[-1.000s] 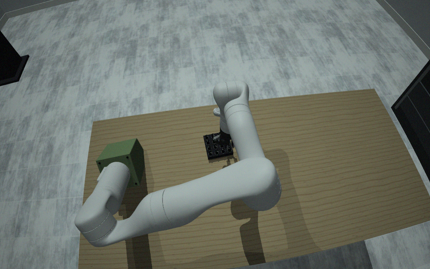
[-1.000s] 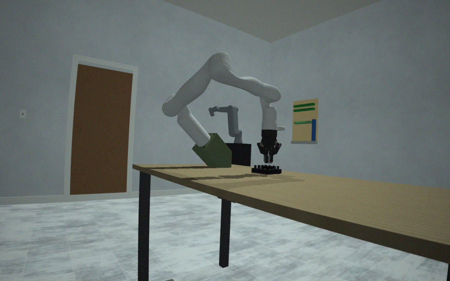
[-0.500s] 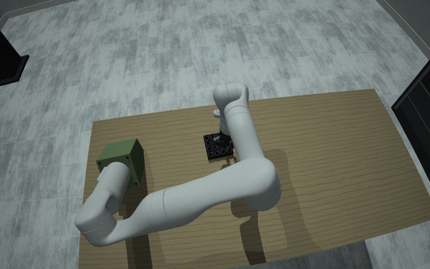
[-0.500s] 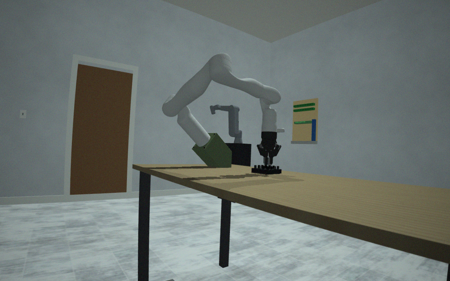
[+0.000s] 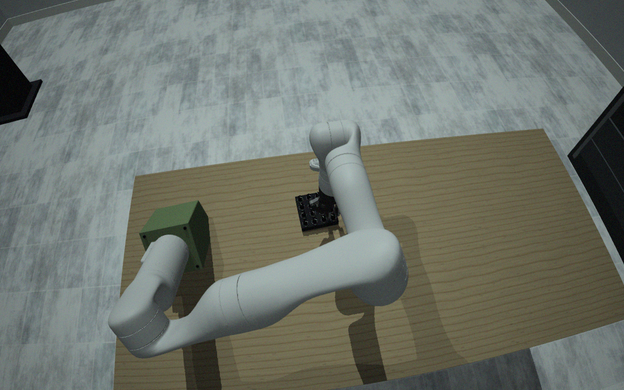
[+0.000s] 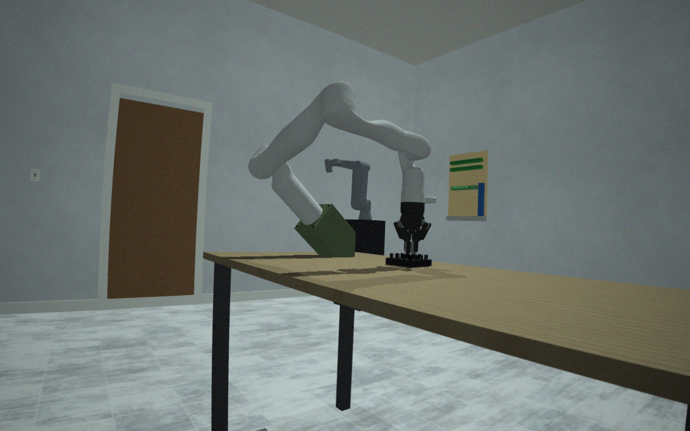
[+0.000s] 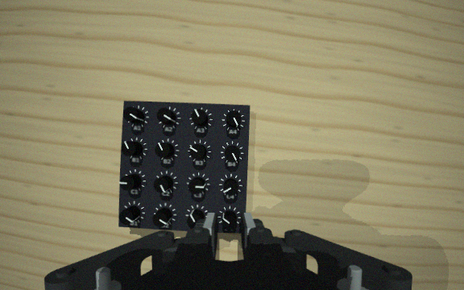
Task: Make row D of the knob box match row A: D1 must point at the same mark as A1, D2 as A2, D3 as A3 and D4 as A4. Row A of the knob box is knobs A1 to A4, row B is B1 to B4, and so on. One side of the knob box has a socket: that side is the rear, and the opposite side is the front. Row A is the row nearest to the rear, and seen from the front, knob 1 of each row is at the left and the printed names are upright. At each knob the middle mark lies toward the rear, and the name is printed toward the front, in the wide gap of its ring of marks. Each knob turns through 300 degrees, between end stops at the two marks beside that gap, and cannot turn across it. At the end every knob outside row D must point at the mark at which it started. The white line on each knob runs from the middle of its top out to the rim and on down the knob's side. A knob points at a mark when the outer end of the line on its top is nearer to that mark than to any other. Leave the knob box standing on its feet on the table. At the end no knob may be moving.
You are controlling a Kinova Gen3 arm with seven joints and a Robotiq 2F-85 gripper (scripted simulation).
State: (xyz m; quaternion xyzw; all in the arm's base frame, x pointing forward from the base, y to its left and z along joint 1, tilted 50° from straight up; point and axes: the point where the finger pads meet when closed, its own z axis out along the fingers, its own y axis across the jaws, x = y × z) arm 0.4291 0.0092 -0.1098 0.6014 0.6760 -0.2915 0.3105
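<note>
I saw D4 [image 7: 230, 220] not matching A4 [image 7: 234, 120], so at least 1 knob remained, D1–D3 unclear; gripper [image 5: 324, 206] [image 6: 411, 251] [image 7: 229, 225] jaws slightly parted, grasping nothing.

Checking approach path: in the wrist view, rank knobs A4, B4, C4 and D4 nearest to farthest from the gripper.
1. D4, between the fingertips in view
2. C4, next row rearward
3. B4, beyond C4
4. A4, rear row
</note>
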